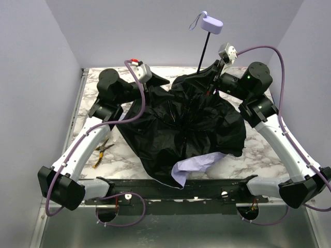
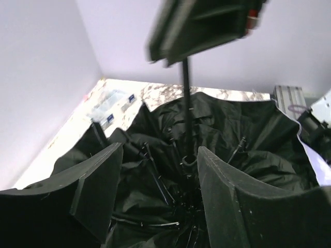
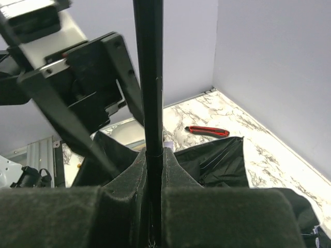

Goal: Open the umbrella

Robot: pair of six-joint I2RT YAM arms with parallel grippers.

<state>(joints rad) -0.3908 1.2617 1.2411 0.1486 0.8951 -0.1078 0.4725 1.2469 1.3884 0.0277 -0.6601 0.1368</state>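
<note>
Your right jaws clamp the shaft (image 3: 149, 77) around its middle. Your left jaws gape empty left of that shaft, over the black lining (image 2: 243, 155). The umbrella (image 1: 186, 124) lies upturned on the table (image 1: 258, 150), handle (image 1: 212, 23) atop the shaft. The canopy is spread but slack: looks about half done, locking left. No readable writing.

You had a white marble-look tabletop (image 1: 258, 150) w/ plain pale grey-lilac walls (image 1: 155, 31) on 3 sides, soft even light, black rail (image 1: 155, 192) at near edge.
</note>
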